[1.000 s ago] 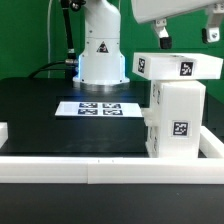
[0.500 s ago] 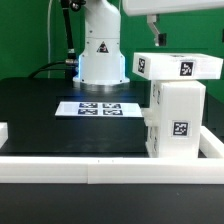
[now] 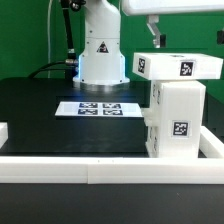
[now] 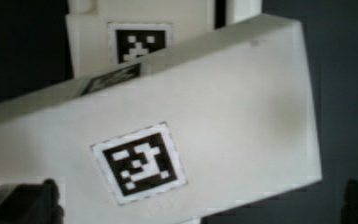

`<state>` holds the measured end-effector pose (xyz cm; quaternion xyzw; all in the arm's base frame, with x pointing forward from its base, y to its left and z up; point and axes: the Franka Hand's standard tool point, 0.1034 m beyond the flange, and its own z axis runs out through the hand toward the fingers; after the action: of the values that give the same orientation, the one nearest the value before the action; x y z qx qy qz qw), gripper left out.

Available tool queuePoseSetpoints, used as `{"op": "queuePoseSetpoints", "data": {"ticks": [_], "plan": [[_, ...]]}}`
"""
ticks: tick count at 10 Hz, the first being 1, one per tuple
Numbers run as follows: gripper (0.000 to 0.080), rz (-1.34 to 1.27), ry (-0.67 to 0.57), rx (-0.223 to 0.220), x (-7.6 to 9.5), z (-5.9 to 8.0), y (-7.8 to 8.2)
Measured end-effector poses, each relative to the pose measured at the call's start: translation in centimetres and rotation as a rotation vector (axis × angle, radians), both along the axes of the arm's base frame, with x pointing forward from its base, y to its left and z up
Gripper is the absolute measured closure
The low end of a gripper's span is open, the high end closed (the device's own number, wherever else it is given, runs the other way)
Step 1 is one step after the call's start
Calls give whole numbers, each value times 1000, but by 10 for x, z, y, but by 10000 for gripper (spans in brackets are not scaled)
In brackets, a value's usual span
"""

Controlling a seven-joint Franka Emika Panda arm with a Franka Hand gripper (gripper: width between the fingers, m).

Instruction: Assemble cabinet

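Note:
The cabinet [image 3: 178, 118] is a tall white box with square tags, standing on the black table at the exterior view's right. A flat tagged white top piece [image 3: 178, 67] lies across its top. My gripper [image 3: 187, 36] hangs just above that top piece, open and empty, its dark fingers [image 3: 158, 38] apart and clear of it. In the wrist view the gripper [image 4: 194, 200] straddles the tagged white top face [image 4: 176, 130], with one fingertip [image 4: 25, 202] to each side. A second tagged white face [image 4: 140, 42] shows beyond it.
The marker board [image 3: 100, 107] lies flat mid-table in front of the robot base [image 3: 100, 50]. A long white rail [image 3: 100, 166] runs along the table's front edge, with a raised end at the exterior view's left [image 3: 4, 130].
The gripper has stayed at the same height above the cabinet's top and shifted slightly toward the exterior view's left. The cabinet and its top piece have not moved.

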<state>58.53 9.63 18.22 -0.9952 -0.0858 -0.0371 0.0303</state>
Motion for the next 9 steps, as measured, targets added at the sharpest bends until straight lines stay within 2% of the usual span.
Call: {"op": "queuePoseSetpoints", "data": {"ticks": [2, 4, 9], "plan": [[2, 240, -14, -22, 0, 0, -1], [2, 469, -10, -62, 0, 0, -2], [2, 766, -16, -89, 0, -1, -4]]}}
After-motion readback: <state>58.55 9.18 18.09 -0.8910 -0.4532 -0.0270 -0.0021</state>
